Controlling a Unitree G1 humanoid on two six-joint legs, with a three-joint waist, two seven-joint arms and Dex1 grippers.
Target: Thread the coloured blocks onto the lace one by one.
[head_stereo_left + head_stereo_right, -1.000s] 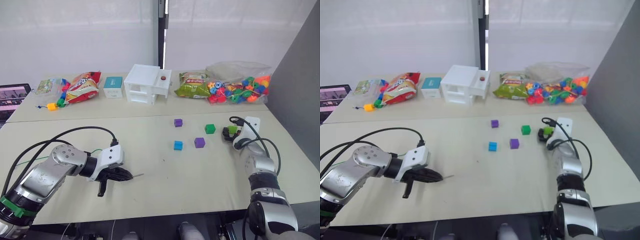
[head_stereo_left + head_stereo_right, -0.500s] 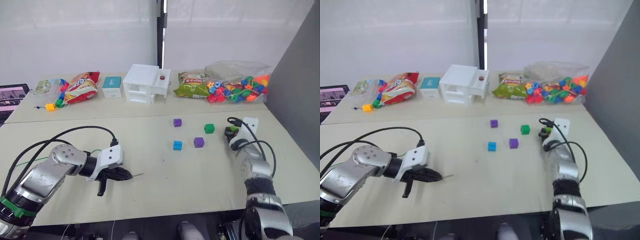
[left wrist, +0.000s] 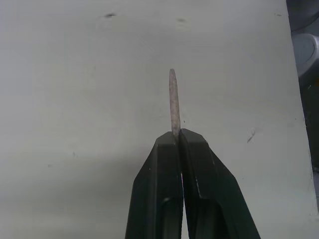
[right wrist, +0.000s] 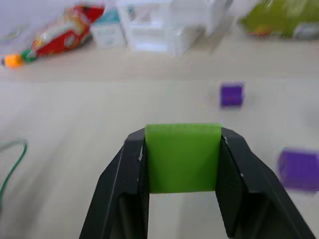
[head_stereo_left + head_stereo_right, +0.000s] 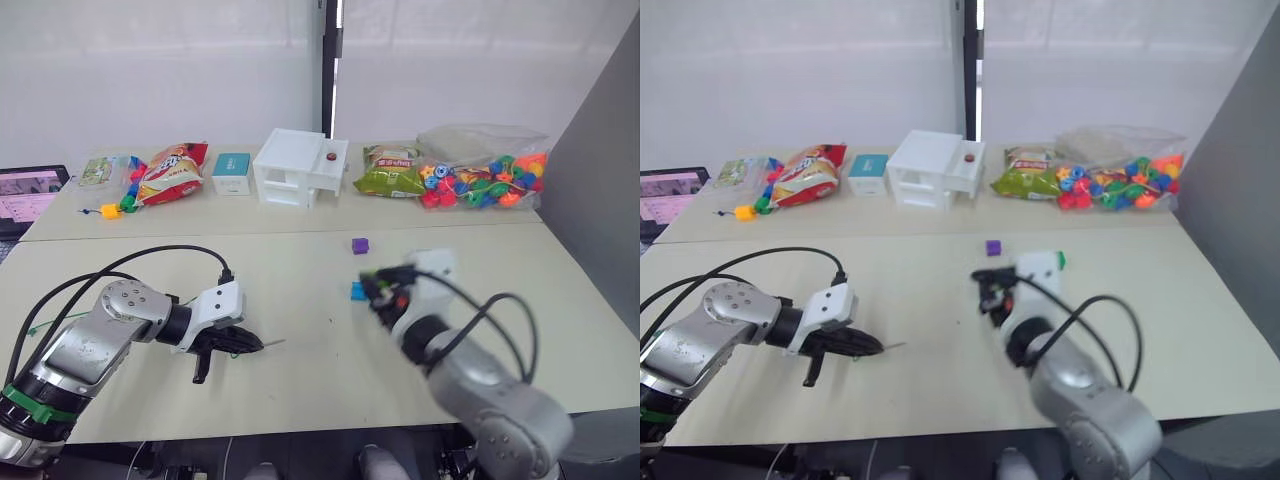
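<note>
The lace's stiff pale tip (image 3: 173,99) sticks out from my left gripper (image 3: 179,135), which is shut on it low over the near left of the table (image 5: 150,250). The tip (image 5: 272,344) points right. A stretch of green lace (image 4: 12,167) trails behind on the table. My right gripper (image 4: 183,134) is shut on a light green block (image 4: 183,157) and hangs over the middle of the table, right of the tip. A purple block (image 5: 360,245) lies beyond it, a second purple block (image 4: 299,169) shows beside it, and a blue block (image 5: 356,291) sits partly hidden behind the right gripper (image 5: 378,290).
Along the back stand a white drawer box (image 5: 298,167), a teal box (image 5: 231,172), snack bags (image 5: 172,172) and a clear bag of coloured beads (image 5: 485,180). A grey panel (image 5: 600,180) borders the table's right side. A screen (image 5: 25,195) sits at the far left.
My right arm has swung from the table's right edge to its middle, carrying the light green block toward the lace tip. The left gripper has stayed put, still holding the tip.
</note>
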